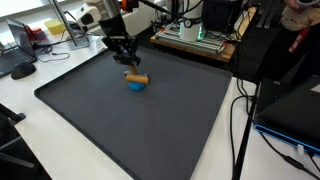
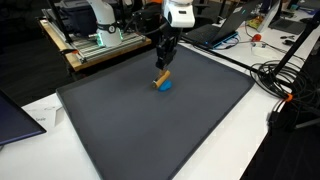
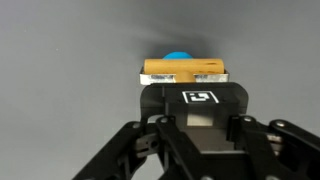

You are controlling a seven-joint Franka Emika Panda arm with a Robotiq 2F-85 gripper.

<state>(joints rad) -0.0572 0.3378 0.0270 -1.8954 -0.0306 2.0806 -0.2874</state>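
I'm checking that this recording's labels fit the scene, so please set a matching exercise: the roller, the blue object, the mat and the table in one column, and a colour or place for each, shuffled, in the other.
Things:
1 wooden roller
2 blue object
3 mat
4 table

Descriptions:
a dark grey, spread over the tabletop
b tan, gripped between the jaws
c white, showing around the mat's edges
d on the mat, right under the roller

Pairs: 1-b, 2-d, 3-a, 4-c

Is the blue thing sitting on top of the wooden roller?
No, in an exterior view the wooden roller is above the blue thing, which rests on the dark mat.
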